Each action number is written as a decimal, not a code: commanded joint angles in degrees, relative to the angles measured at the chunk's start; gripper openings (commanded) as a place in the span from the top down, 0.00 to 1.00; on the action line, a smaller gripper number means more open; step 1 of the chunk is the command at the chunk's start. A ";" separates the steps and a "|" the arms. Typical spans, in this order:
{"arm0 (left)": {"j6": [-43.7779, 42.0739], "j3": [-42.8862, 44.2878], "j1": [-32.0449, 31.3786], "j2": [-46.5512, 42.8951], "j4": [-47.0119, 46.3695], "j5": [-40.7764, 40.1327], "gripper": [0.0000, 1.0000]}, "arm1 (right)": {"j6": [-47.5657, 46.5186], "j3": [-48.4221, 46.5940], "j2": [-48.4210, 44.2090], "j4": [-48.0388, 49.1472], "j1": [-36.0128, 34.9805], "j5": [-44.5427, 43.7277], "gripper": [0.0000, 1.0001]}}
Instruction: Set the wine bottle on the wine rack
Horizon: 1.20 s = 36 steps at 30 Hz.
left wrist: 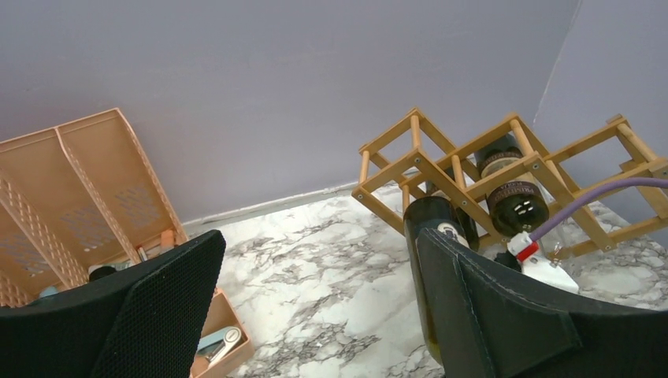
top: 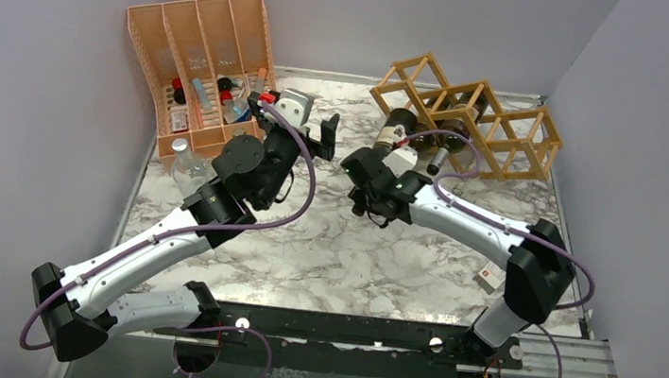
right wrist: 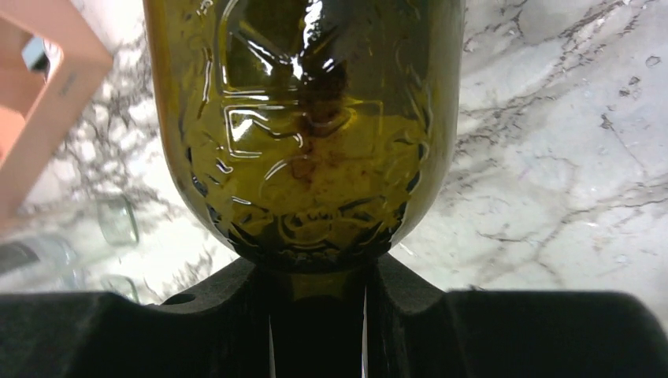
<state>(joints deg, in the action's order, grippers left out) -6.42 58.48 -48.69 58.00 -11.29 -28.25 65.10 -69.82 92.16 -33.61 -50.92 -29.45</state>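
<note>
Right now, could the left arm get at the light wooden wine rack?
Probably not cleanly. The open left claw faces the light wooden wine rack, but the right claw, shut on the green glass wine bottle, sits between them.

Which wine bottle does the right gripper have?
The olive-green bottle, its neck clamped in the right gripper; another bottle lies untouched inside a wine rack cell.

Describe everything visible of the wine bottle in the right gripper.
The wine bottle is olive-green, see-through glass with embossed relief on its shoulder. The right gripper is shut on its neck, one black finger on each side. Its base end points toward the left cells of the wine rack; whether it has entered one is unclear.
</note>
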 commanded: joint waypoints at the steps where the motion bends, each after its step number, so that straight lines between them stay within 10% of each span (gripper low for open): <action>1: -0.35 1.82 0.32 -0.73 0.95 -1.01 0.01 | 10.52 -9.29 5.44 -2.68 0.16 -11.03 0.99; 36: -0.08 1.24 0.29 -2.05 0.81 -1.72 0.01 | 0.19 -18.96 15.18 7.32 5.88 -3.41 0.99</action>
<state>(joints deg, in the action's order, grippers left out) -6.35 58.48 -48.60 55.72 -10.13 -28.60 64.47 -84.51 106.54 -29.58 -46.09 -29.71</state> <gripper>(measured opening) 0.989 0.363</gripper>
